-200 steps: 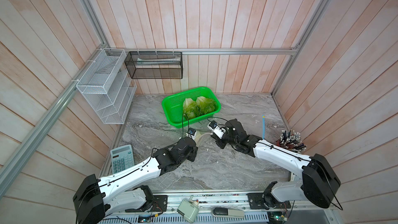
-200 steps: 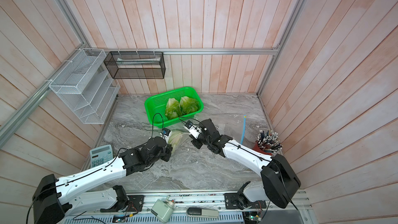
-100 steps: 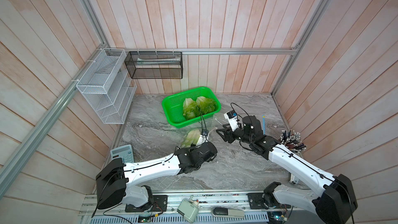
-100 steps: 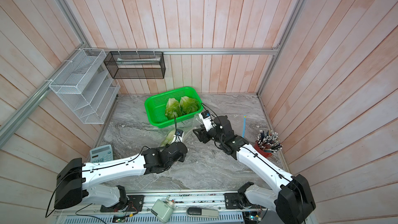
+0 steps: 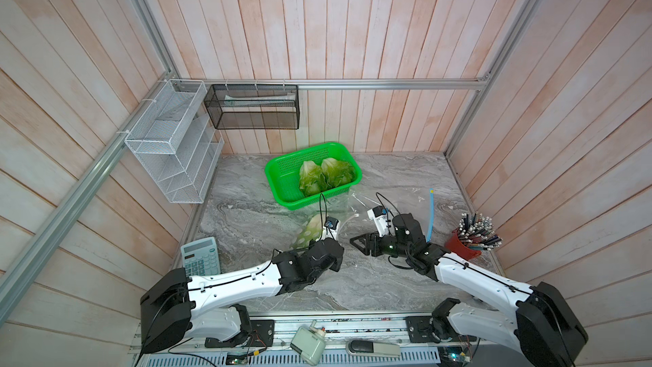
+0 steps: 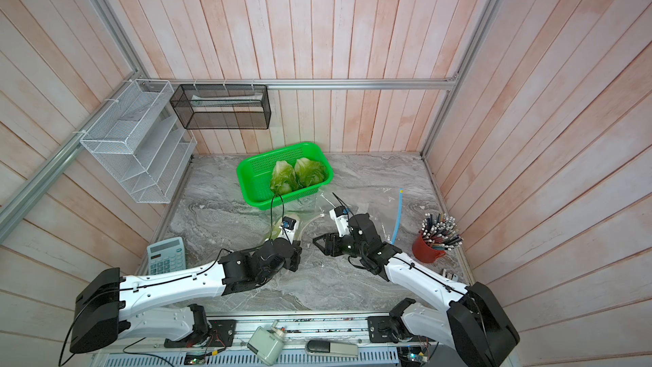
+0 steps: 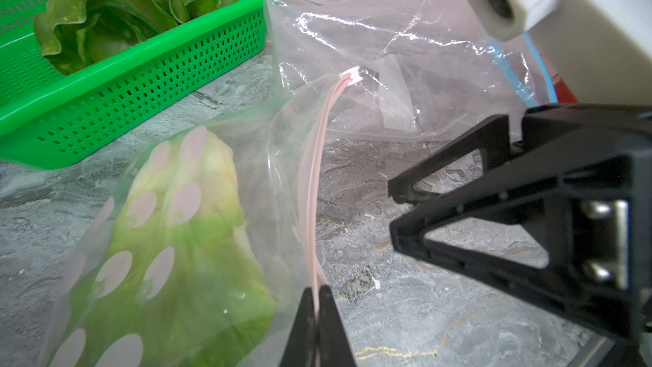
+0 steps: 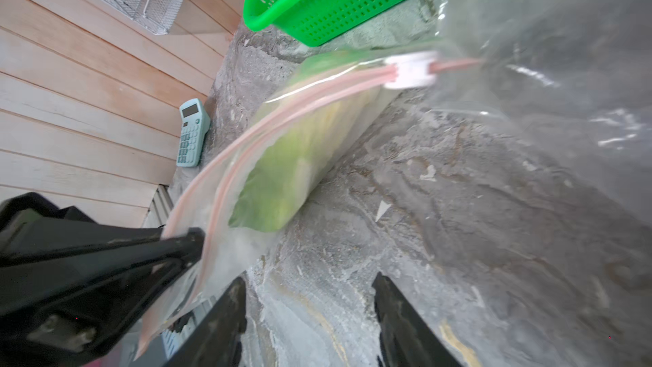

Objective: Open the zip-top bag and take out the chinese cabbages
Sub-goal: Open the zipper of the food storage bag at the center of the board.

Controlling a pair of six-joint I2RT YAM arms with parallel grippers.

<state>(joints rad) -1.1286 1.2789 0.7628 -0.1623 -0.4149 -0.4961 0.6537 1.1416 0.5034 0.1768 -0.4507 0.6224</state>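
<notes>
The left hand [image 7: 317, 300] is clamping its fully closed jaws on the pink zip strip [image 7: 312, 185] of the zip-top bag [image 7: 278, 167], as it was one second ago. The right hand [image 8: 308, 287] is now standing with its jaws apart and gripping nothing. One second ago it was working close against the left hand at the top of the bag. It is now sitting just beside the left hand, nearer the front edge of the tabletop [image 5: 247, 213] than half a second ago.

The bag is lying near the middle of the tabletop, just in front of the green basket [image 5: 286, 180], and is still enclosing one chinese cabbage [image 7: 183, 227]. The white slider [image 7: 351, 75] is sitting at the end of the strip away from the left hand. The tracks between them appear to be parting, though the right wrist view is blurred. Two chinese cabbages [image 5: 310, 178] are lying in the basket near the back edge, unchanged.
</notes>
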